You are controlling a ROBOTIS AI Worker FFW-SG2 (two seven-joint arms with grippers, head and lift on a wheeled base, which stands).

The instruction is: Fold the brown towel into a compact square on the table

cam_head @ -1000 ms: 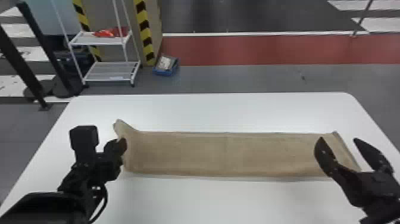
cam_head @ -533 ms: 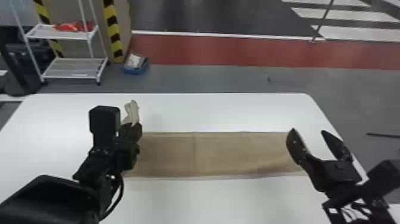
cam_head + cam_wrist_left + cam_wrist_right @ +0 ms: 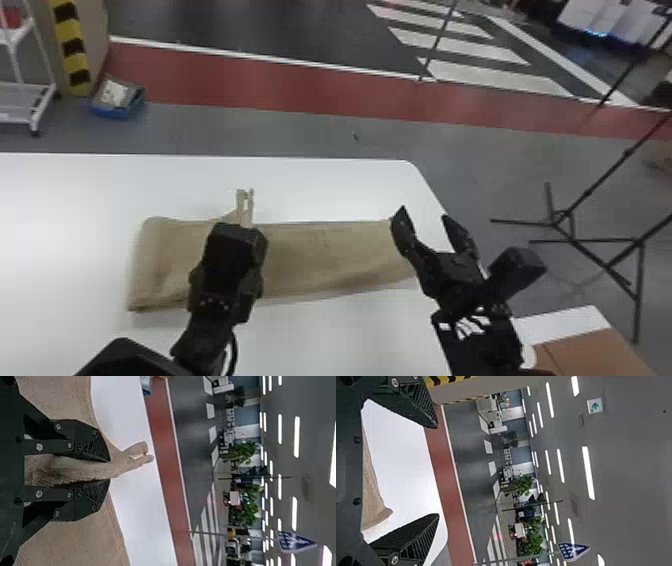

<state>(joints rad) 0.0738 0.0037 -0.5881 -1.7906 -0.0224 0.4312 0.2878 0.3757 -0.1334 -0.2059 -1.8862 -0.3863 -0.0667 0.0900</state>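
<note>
Brown towel (image 3: 325, 260) lies in a long band on the white table (image 3: 320, 192), a ruck of it clamped in left gripper (image 3: 109, 471). Right gripper (image 3: 423, 212) near its right end, fingers apart. Cloth looks light, limp, probably not slippery; best pinched at the edge, all layers together.

We have the towel (image 3: 325, 260) on the counter (image 3: 325, 190). A bin (image 3: 112, 113) lies behind, to the left; a stand (image 3: 628, 153), to the right.
</note>
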